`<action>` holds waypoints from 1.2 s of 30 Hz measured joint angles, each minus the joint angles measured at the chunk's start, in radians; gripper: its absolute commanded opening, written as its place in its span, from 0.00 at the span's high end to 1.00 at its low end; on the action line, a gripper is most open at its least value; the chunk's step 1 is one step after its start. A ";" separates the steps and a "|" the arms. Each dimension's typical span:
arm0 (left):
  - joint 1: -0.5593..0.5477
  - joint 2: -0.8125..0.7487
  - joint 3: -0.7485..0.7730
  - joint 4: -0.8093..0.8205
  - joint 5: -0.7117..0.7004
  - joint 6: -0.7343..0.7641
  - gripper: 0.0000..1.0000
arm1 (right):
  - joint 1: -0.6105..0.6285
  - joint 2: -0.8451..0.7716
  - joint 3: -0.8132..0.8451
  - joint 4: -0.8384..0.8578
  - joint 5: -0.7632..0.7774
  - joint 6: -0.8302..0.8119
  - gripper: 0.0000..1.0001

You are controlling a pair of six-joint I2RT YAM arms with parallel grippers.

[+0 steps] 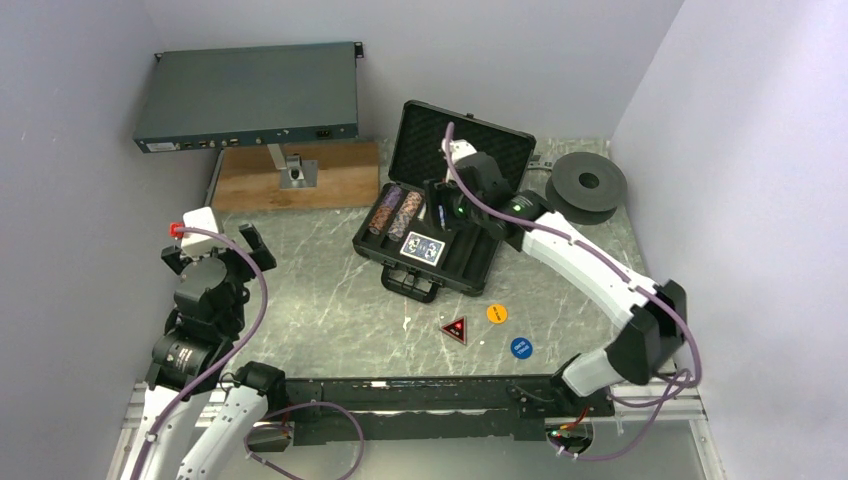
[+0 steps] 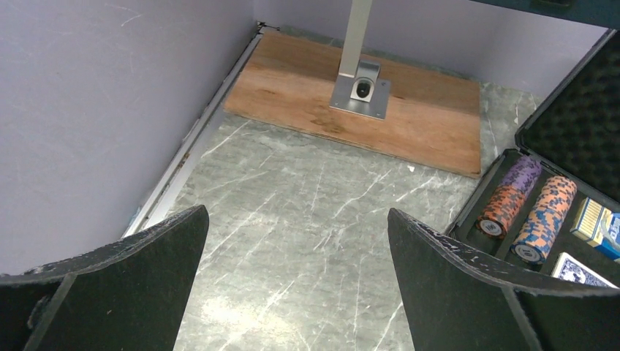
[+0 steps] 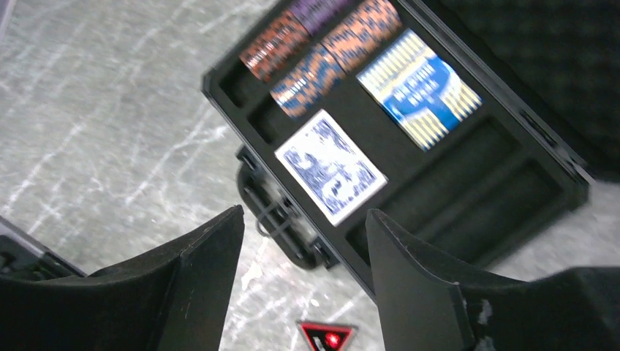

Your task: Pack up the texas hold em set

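The black briefcase (image 1: 470, 262) lies open mid-table, its foam lid (image 1: 455, 140) raised at the back. Two brown-patterned chip rolls (image 1: 395, 211) and a blue card deck (image 1: 422, 248) sit in its tray. My right gripper (image 1: 443, 200) hovers open and empty over the tray. In the right wrist view its open jaws (image 3: 303, 216) frame the case's front edge (image 3: 409, 245), with the chip rolls (image 3: 322, 44), the patterned deck (image 3: 330, 166) and a blue-and-yellow boxed deck (image 3: 418, 88) beyond. The red-triangle button (image 1: 455, 329), orange button (image 1: 497, 313) and blue button (image 1: 521, 347) lie on the table. My left gripper (image 1: 215, 250) is open and empty at the left.
A grey flat rack unit (image 1: 250, 95) stands on a post over a wooden board (image 1: 300, 178) at back left. A dark round spool (image 1: 588, 183) lies at back right. Walls close in on both sides. The left wrist view shows bare marble (image 2: 292, 219) between its fingers.
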 measured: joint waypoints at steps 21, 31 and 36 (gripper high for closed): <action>0.000 0.015 0.000 0.001 0.078 0.016 0.00 | -0.006 -0.394 -0.368 -0.232 0.411 0.241 0.10; 0.001 0.015 0.000 0.002 0.086 0.020 0.00 | -0.063 -0.391 -0.499 -0.280 0.436 0.382 0.11; 0.001 0.015 0.000 0.004 0.086 0.030 0.00 | -0.094 -0.354 -0.578 -0.258 0.371 0.420 0.13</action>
